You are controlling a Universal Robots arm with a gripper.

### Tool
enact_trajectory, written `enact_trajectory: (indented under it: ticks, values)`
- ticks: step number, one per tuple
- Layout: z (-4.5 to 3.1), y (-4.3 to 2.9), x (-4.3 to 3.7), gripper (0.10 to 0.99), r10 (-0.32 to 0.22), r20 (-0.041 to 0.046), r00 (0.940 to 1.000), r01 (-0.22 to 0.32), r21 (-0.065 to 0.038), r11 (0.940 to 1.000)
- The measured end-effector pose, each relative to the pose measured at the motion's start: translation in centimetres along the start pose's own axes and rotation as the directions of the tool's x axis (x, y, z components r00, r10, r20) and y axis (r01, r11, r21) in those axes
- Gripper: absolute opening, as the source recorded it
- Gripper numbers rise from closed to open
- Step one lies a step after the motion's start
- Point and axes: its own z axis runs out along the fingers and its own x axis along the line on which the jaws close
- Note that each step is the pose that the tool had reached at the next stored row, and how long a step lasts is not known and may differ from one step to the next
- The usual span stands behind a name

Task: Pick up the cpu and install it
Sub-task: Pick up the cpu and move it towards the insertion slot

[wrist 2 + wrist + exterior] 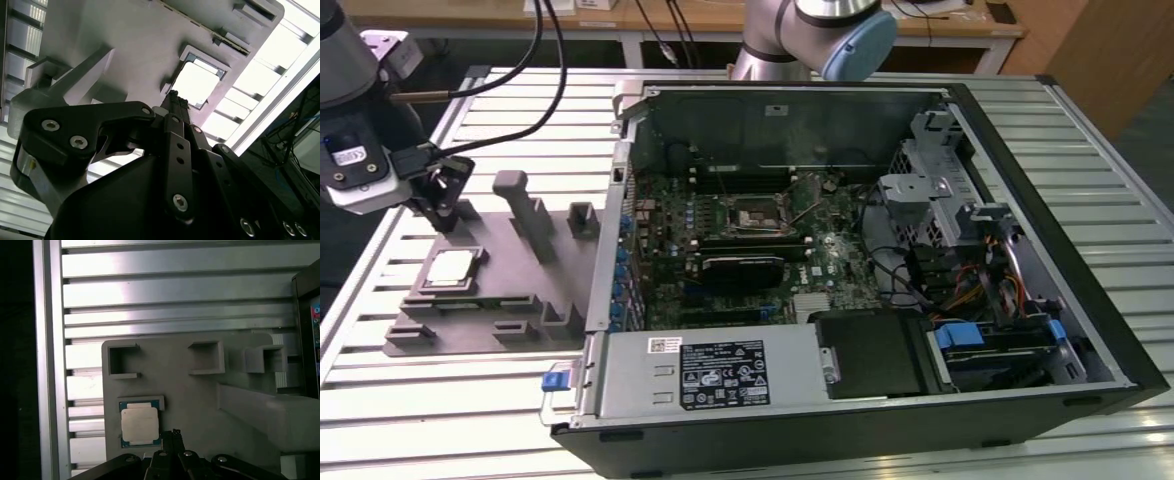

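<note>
Status: the task stands at its start, and neither step is complete.

The cpu lies flat in its square recess on the grey fixture plate, which rests on the slatted metal table towards the exterior view's left. Its silver top faces up and nothing touches it. In the first wrist view I see the chip seated squarely inside the recess, with a blue-green rim showing around the metal lid.

The claw hangs above the fixture, near the chip but apart from it and clear of its surface. In the first wrist view the fingertips come to one narrow point just beside the chip's edge. I read the fingers as drawn together with nothing between them, and the second wrist view agrees.

The open computer case lies on its side just beside the fixture, on the exterior view's right. The black socket frame sits on the motherboard near the middle of the case. I see no chip in it, though I cannot confirm whether its retaining lever is up or down.

Assessment: approach only. The grasp, the carry to the socket and the seating are all outstanding. I see no obstruction over the chip.
</note>
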Motion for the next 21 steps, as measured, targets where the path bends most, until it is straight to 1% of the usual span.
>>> enact_trajectory:
  ticks: [13,21]
  values:
    - [0.79,-0.22,0.12,0.106,0.000,-0.0001,1.0000,0.000,0.000,1.0000]
    - [1.42,-0.53,0.26,0.106,0.000,0.0000,1.0000,0.000,0.000,1.0000]
